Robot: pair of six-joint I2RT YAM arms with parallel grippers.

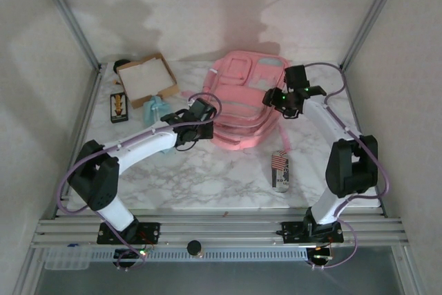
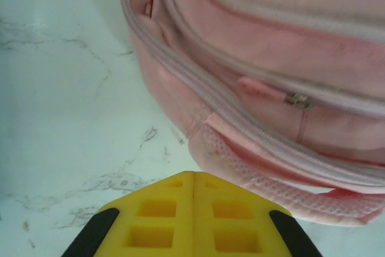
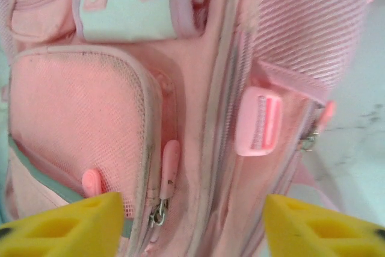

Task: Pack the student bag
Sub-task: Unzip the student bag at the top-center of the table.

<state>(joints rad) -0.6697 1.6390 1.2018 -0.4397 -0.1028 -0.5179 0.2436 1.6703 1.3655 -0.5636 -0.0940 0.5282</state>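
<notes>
Student bag [image 1: 242, 101] is laid flat toward the back of the marble desk [image 1: 207, 177], between both arms. The left tool [image 2: 194, 179] is clenched on nothing, just beside the bag's edge. The right tool [image 3: 192, 215] is held released above its front pockets.

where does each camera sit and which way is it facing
Top external: above and behind the arms, looking down on the marble table; both arms, left pincer and right pincer show.
Left wrist: on the left arm, facing a zipped edge of the student bag; its shut yellow fingers at the bottom.
Right wrist: on the right arm, facing the bag's front pockets and buckle; its fingers apart at the bottom corners.
Shared: all three see the student bag.
</notes>
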